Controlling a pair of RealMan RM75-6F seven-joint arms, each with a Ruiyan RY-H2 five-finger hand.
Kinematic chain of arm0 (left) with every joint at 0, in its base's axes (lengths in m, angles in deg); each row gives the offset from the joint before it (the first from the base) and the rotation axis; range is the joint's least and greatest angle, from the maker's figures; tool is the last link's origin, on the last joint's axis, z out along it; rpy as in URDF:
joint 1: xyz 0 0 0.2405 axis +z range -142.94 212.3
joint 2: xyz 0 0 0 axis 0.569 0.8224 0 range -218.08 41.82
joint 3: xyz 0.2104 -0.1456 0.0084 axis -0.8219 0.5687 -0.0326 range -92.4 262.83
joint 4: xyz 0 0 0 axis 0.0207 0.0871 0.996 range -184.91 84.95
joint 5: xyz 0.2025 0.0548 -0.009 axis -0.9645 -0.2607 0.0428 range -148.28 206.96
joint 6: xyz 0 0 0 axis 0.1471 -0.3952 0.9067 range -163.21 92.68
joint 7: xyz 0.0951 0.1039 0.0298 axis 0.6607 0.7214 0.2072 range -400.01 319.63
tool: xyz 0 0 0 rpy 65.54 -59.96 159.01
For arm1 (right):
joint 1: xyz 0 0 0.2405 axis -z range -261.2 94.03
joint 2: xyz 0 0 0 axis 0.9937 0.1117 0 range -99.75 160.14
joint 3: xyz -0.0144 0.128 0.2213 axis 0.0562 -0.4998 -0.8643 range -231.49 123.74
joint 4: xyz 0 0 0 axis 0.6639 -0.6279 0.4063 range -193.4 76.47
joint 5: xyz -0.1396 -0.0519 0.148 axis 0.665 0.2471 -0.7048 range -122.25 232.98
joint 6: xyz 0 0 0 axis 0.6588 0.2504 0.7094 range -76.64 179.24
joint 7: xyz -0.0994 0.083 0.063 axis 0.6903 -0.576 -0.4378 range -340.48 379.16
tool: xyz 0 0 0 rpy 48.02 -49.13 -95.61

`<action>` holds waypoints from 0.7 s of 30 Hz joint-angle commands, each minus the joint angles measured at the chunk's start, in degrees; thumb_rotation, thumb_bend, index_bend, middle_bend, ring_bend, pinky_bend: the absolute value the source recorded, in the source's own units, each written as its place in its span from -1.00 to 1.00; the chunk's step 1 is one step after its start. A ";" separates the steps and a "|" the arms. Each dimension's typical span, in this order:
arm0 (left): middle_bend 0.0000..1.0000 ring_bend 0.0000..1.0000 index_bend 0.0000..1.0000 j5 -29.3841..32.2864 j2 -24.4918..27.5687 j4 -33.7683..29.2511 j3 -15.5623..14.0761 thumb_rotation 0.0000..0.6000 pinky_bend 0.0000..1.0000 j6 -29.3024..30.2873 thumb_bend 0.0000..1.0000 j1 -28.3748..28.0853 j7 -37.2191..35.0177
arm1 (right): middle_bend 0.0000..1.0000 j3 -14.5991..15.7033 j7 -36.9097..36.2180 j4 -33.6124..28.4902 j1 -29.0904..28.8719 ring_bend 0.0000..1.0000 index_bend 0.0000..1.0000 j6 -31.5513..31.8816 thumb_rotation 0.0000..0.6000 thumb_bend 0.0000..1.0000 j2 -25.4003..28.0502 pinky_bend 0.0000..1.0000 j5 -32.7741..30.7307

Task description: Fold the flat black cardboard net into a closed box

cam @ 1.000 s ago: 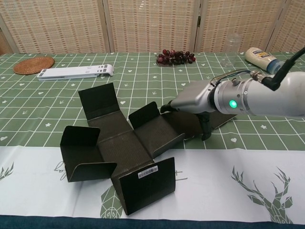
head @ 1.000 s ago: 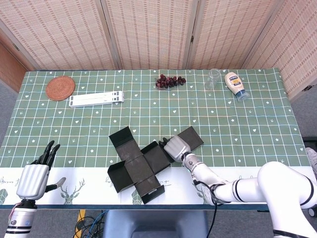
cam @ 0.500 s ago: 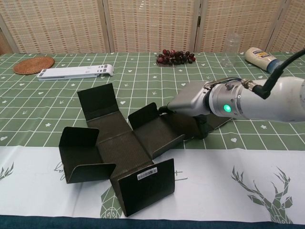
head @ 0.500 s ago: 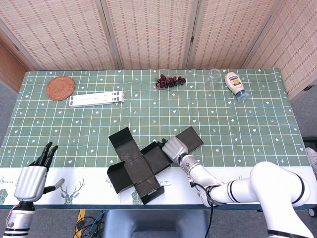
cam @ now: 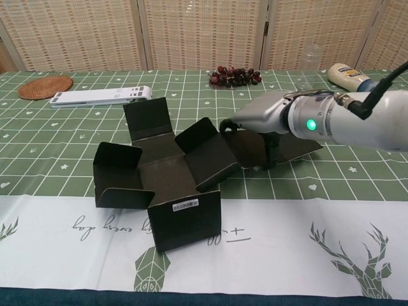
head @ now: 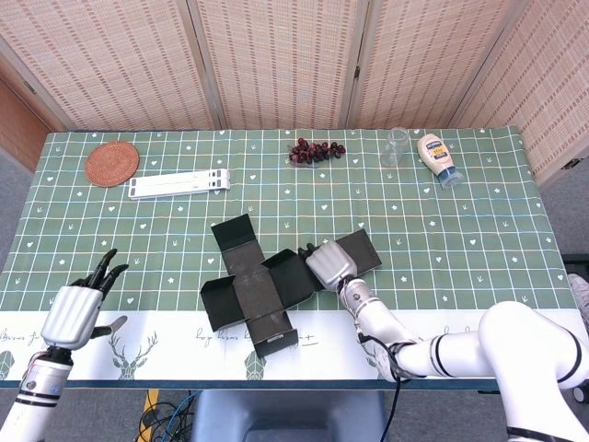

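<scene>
A folding screen [head: 276, 60] of woven tan panels in pale frames stands behind the table [head: 479, 230]. The table wears a green checked cloth [head: 184, 230] with small white hearts and a white front border printed with deer. Grey floor [head: 14, 175] shows at both ends. The light is even.

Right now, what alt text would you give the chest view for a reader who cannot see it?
A black cardboard net lies half-folded on a green checked tablecloth, several flaps standing up, while the robot's right hand rests on its right-hand flap. Behind it lie grapes, a white bar, a woven coaster and a squeeze bottle.
</scene>
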 commanded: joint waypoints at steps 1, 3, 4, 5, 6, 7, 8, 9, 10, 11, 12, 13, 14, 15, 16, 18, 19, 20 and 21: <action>-0.70 0.13 -0.52 -1.33 -1.81 6.80 1.31 1.00 0.16 -4.70 -0.73 -4.60 -3.43 | -0.33 -0.73 -1.44 0.15 1.22 0.61 -0.45 0.83 1.00 -0.09 0.21 1.00 0.32; -0.68 0.25 -0.52 -2.55 -2.82 10.10 1.20 1.00 0.33 -6.59 -0.73 -6.66 -4.33 | -0.33 -0.84 -2.06 0.17 1.88 0.61 -0.45 0.95 1.00 -0.09 0.28 1.00 0.73; -0.67 0.29 -0.53 -3.22 -3.46 11.73 1.14 1.00 0.42 -7.37 -0.73 -7.70 -5.14 | -0.33 -0.80 -2.20 0.23 2.16 0.61 -0.45 0.93 1.00 -0.09 0.29 1.00 0.91; -0.67 0.33 -0.55 -3.65 -3.98 12.85 1.10 1.00 0.51 -7.86 -0.73 -8.41 -5.86 | -0.33 -0.78 -2.29 0.26 2.35 0.61 -0.45 0.88 1.00 -0.09 0.28 1.00 1.08; -0.67 0.35 -0.59 -3.88 -4.55 13.91 1.10 1.00 0.57 -8.31 -0.73 -9.05 -6.58 | -0.33 -0.77 -2.37 0.27 2.52 0.61 -0.45 0.81 1.00 -0.09 0.25 1.00 1.30; -0.68 0.36 -0.62 -3.96 -5.20 14.90 1.10 1.00 0.58 -8.76 -0.73 -9.62 -7.12 | -0.33 -0.75 -2.39 0.27 2.67 0.61 -0.45 0.79 1.00 -0.09 0.21 1.00 1.49; -0.69 0.36 -0.67 -4.07 -6.09 16.08 1.05 1.00 0.59 -9.30 -0.73 -10.32 -7.52 | -0.33 -0.78 -2.45 0.28 2.85 0.61 -0.45 0.80 1.00 -0.09 0.13 1.00 1.77; -0.71 0.36 -0.73 -4.25 -6.78 16.93 0.93 1.00 0.59 -9.66 -0.73 -10.80 -7.75 | -0.32 -0.86 -2.56 0.30 3.01 0.61 -0.45 0.86 1.00 -0.09 0.05 1.00 2.01; -0.73 0.36 -0.78 -4.68 -7.73 18.10 0.66 1.00 0.59 -10.06 -0.73 -11.44 -7.99 | -0.32 -1.00 -2.70 0.34 3.21 0.61 -0.45 0.95 1.00 -0.09 -0.06 1.00 2.29; -0.78 0.36 -0.84 -5.23 -8.52 19.15 0.40 1.00 0.59 -10.12 -0.73 -11.90 -7.99 | -0.32 -1.11 -2.79 0.36 3.34 0.61 -0.45 1.00 1.00 -0.09 -0.14 1.00 2.45; -0.82 0.36 -0.90 -5.93 -9.42 20.40 0.13 1.00 0.59 -9.99 -0.73 -12.35 -7.84 | -0.31 -1.24 -2.87 0.42 3.46 0.61 -0.44 1.04 1.00 -0.09 -0.24 1.00 2.64; -0.84 0.37 -0.93 -6.87 -10.72 22.21 -0.21 1.00 0.59 -9.70 -0.73 -12.93 -7.75 | -0.31 -1.37 -2.87 0.57 3.56 0.61 -0.44 1.04 1.00 -0.09 -0.38 1.00 2.86; -0.87 0.37 -0.96 -7.35 -11.70 23.52 -0.43 1.00 0.59 -9.57 -0.73 -13.30 -7.80 | -0.31 -1.43 -2.80 0.62 3.61 0.61 -0.44 1.03 1.00 -0.09 -0.47 1.00 2.98; -0.89 0.38 -0.98 -7.58 -12.61 24.64 -0.55 1.00 0.60 -9.54 -0.73 -13.66 -7.98 | -0.30 -1.53 -2.76 0.63 3.67 0.61 -0.44 1.06 1.00 -0.09 -0.55 1.00 3.08; -0.91 0.38 -0.99 -7.68 -13.61 25.79 -0.70 1.00 0.61 -9.72 -0.73 -14.09 -8.28 | -0.30 -1.68 -2.77 0.55 3.80 0.61 -0.44 1.16 1.00 -0.09 -0.64 1.00 3.22; -0.94 0.39 -1.00 -8.19 -14.79 27.32 -0.98 1.00 0.68 -9.63 -0.73 -14.73 -8.37 | -0.30 -1.84 -2.77 0.37 4.05 0.61 -0.43 1.48 1.00 -0.09 -0.71 1.00 3.53; -0.96 0.40 -1.00 -8.56 -15.56 28.27 -1.17 1.00 0.70 -9.39 -0.73 -15.10 -8.64 | -0.30 -1.88 -2.70 0.23 4.20 0.61 -0.43 1.64 1.00 -0.09 -0.72 1.00 3.72; -0.97 0.40 -1.00 -8.65 -16.07 28.86 -1.28 1.00 0.72 -9.38 -0.73 -15.33 -8.86 | -0.30 -1.93 -2.66 0.13 4.30 0.61 -0.43 1.70 1.00 -0.08 -0.69 1.00 3.80; -0.98 0.39 -1.00 -8.66 -16.61 29.40 -1.33 1.00 0.73 -9.38 -0.73 -15.56 -8.90 | -0.30 -1.98 -2.63 0.03 4.42 0.61 -0.43 1.77 1.00 -0.09 -0.66 1.00 3.86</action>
